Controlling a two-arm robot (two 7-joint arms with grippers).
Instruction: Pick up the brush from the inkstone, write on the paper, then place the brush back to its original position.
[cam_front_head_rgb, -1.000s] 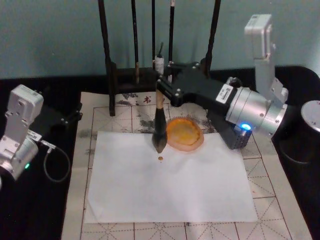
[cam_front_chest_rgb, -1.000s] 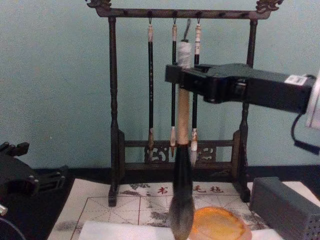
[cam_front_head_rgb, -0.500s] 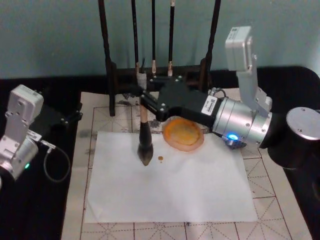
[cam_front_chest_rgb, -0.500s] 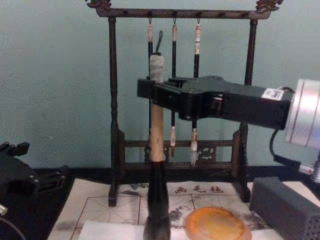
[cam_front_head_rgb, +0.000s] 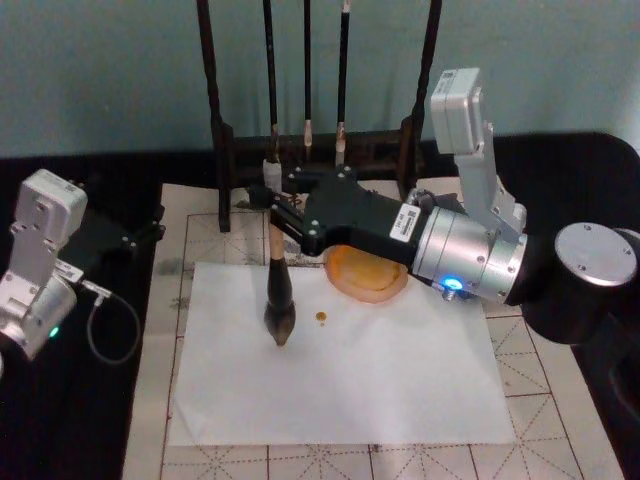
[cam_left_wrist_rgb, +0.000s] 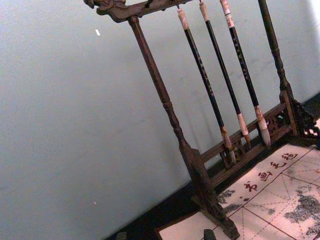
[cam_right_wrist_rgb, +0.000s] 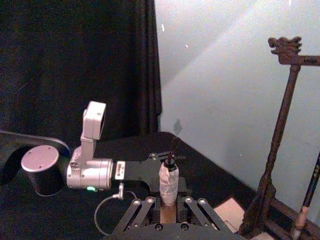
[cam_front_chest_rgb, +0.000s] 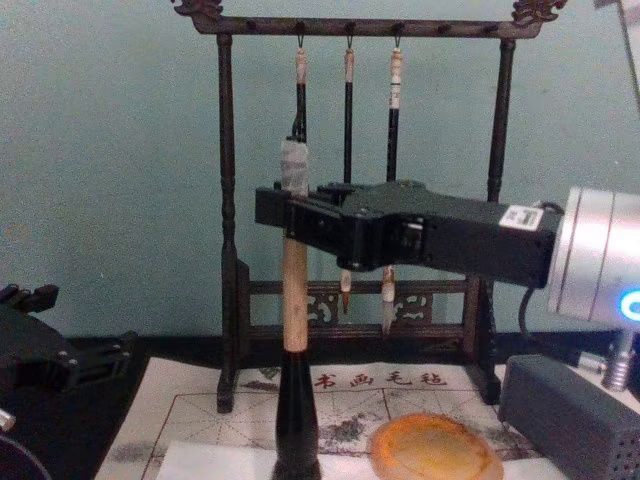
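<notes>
My right gripper (cam_front_head_rgb: 275, 208) is shut on the tan handle of the brush (cam_front_head_rgb: 279, 300) and holds it upright. The bristle tip points down at the upper left part of the white paper (cam_front_head_rgb: 380, 380); I cannot tell if it touches. In the chest view the right gripper (cam_front_chest_rgb: 292, 222) clamps the brush (cam_front_chest_rgb: 294, 300) just under its white end cap. That cap (cam_right_wrist_rgb: 169, 182) stands between the fingers (cam_right_wrist_rgb: 145, 206) in the right wrist view. The orange inkstone (cam_front_head_rgb: 368, 278) sits at the paper's far edge, partly under the right arm, and is seen again as the inkstone (cam_front_chest_rgb: 432, 450). My left gripper (cam_front_head_rgb: 125, 237) stays parked at the left.
A dark wooden rack (cam_front_chest_rgb: 228, 250) with three thin hanging brushes (cam_front_chest_rgb: 348, 150) stands behind the paper. A grey perforated box (cam_front_chest_rgb: 575, 412) sits at the right. A small orange ink spot (cam_front_head_rgb: 321, 318) marks the paper. A gridded practice mat (cam_front_head_rgb: 545, 400) lies under everything.
The right gripper has carried the brush left and nearer to me, away from the inkstone and out over the paper, and lower. The left arm has not moved.
</notes>
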